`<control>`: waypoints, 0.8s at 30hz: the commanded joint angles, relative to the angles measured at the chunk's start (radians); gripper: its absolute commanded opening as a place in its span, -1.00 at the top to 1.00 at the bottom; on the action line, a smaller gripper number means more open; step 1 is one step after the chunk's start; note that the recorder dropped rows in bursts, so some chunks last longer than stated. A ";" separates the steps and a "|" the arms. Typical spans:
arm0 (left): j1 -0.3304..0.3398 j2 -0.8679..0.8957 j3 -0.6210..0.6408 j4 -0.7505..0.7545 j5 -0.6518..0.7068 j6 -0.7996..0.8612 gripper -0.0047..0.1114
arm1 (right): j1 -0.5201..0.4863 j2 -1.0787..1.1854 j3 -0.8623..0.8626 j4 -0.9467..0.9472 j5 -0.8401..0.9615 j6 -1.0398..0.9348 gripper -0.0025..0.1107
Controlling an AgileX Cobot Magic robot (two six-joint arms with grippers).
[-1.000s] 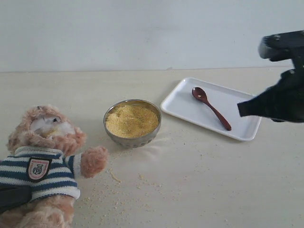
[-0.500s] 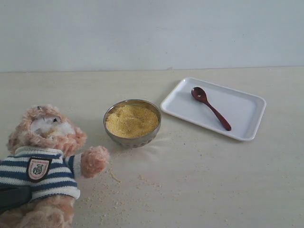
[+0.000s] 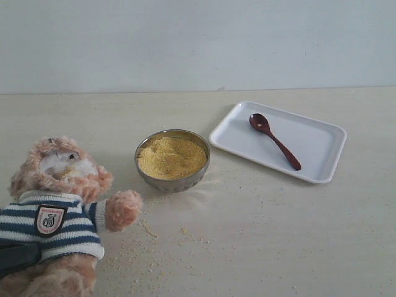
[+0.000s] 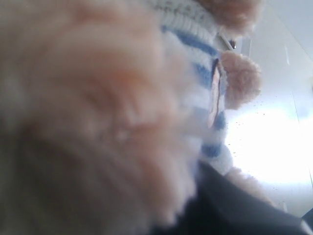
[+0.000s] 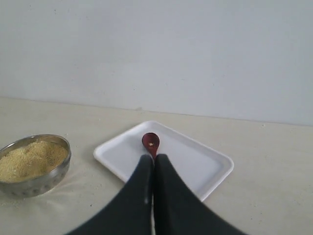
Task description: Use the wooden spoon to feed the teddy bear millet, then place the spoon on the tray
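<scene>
spoon (image 3: 275, 141) lying on tray (image 3: 322, 139), right of bowl (image 3: 173, 184) | bear (image 3: 59, 204) left of bowl, millet (image 3: 172, 157) spilled nearby | right claw (image 5: 154, 164) pinched closed, empty | left claw (image 3: 13, 258) against bear, grip unclear | looks pretty much done imo

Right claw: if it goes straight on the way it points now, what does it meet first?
Unclear: in the right wrist view, the shut right claw lines up with the wooden spoon on the tray, beyond its tips. Its height above the tray is unclear, so it might meet the spoon or pass over.
</scene>
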 commanded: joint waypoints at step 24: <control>0.003 -0.007 0.000 -0.020 0.022 0.008 0.83 | -0.086 -0.310 0.216 0.006 0.100 -0.086 0.96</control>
